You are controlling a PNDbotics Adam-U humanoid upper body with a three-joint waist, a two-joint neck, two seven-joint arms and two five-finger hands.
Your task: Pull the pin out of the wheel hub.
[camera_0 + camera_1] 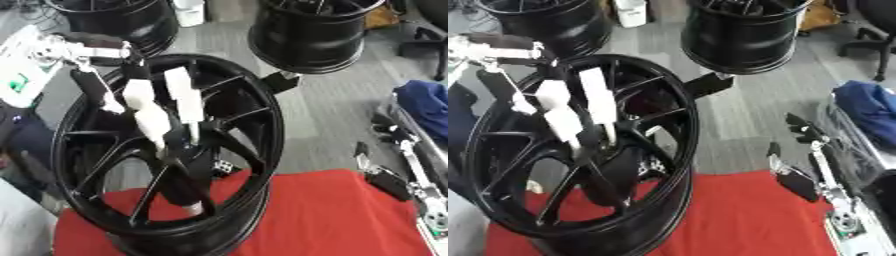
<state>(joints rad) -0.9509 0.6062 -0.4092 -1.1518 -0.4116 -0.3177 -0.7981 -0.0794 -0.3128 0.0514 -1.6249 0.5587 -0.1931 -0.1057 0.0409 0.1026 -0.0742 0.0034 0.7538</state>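
At the wheel, left eye view: left hand (162, 117) is above the wheel's upper-left part, fingers by a white block short of the centre; I can't make out the pin.
Right eye view, right hand (798, 170): idle, well right of the wheel, fingers relaxed.
Surface: red cloth (745, 215); spare rims (750, 35) behind.

The left hand (162, 117) had black fingers tipped with white, with thin silver rods running back to a white and silver wrist at ten o'clock. The right hand (807, 172) was black, its fingers slim and dark, joined to a silver forearm bar with round fittings at five o'clock
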